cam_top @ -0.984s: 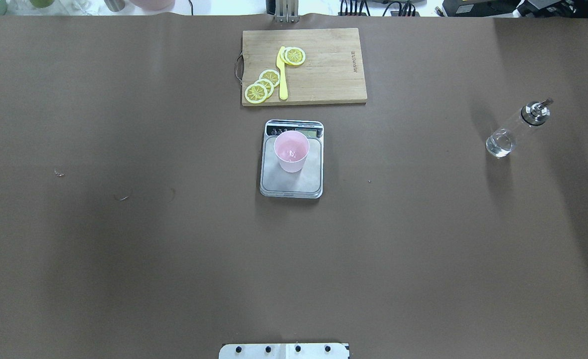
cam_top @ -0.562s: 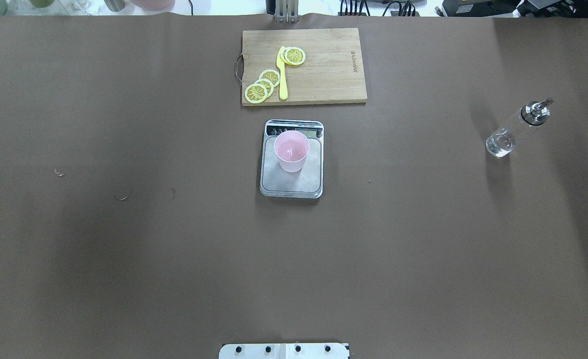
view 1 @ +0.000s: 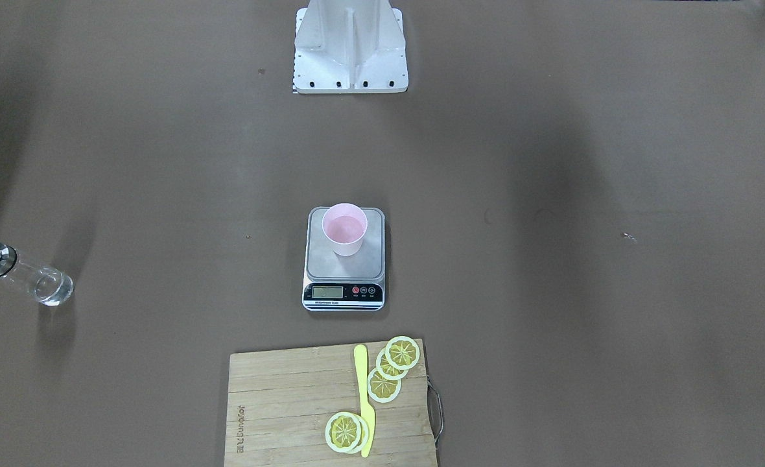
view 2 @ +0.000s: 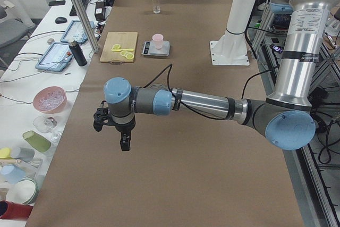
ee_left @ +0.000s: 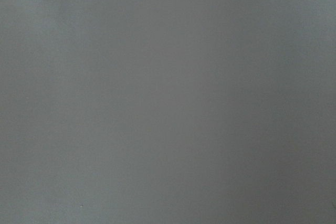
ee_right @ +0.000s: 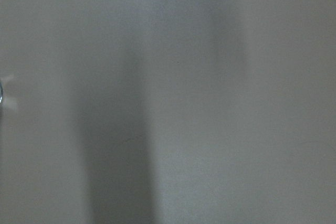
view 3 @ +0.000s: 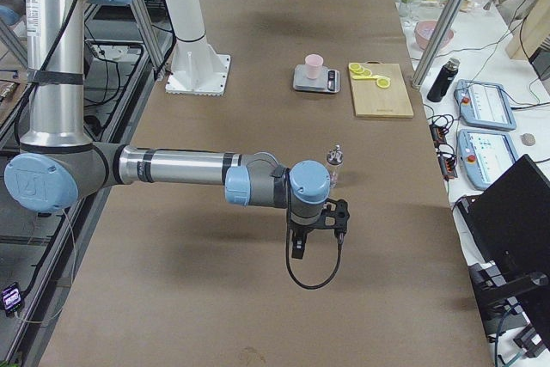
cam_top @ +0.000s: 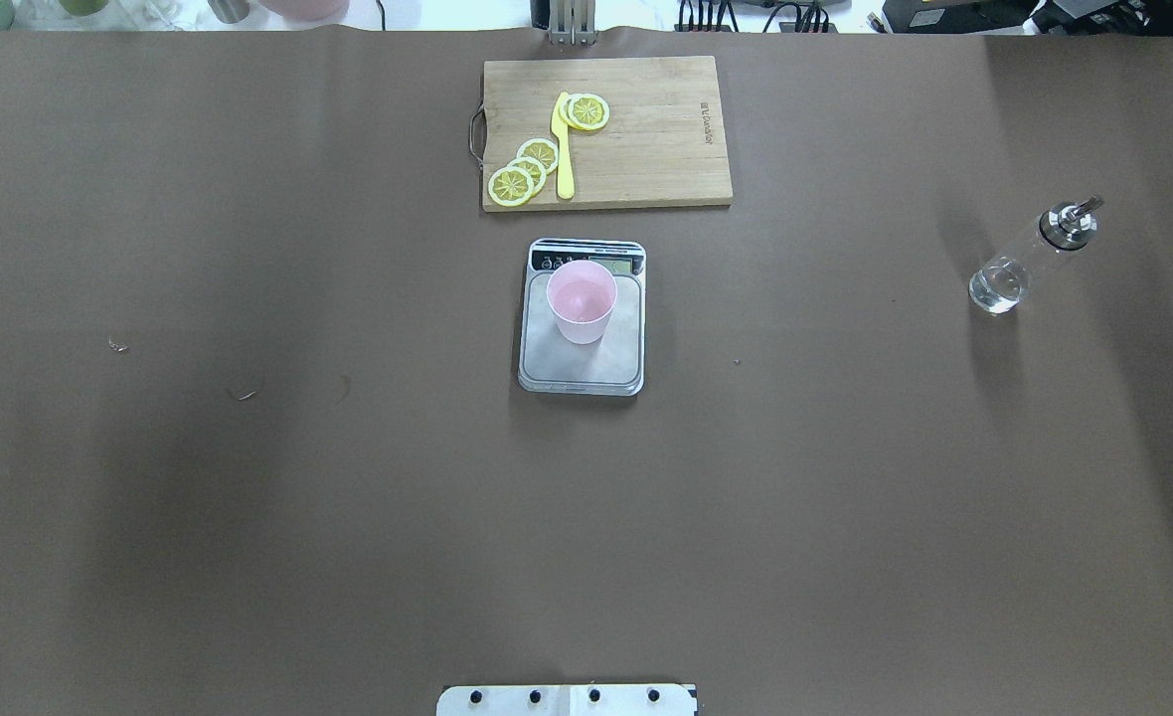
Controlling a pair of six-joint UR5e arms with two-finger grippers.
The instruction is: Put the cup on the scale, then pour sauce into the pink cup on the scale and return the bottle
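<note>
Judging by the cup [cam_top: 582,298] on the scale [cam_top: 586,370] and the bottle [cam_top: 1029,254] upright well off at three o'clock, only retreat remained; how the left gripper [view 2: 123,143] and right gripper [view 3: 301,242] jaws stood could not be told.

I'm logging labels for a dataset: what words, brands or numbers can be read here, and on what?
Nothing reads clearly enough to quote.
Brand word burnt into the rectangular wooden cutting board: too blurred to read.
LCD digits and small print on the black strip of the flat silver-grey digital kitchen scale: too small to read.
</note>
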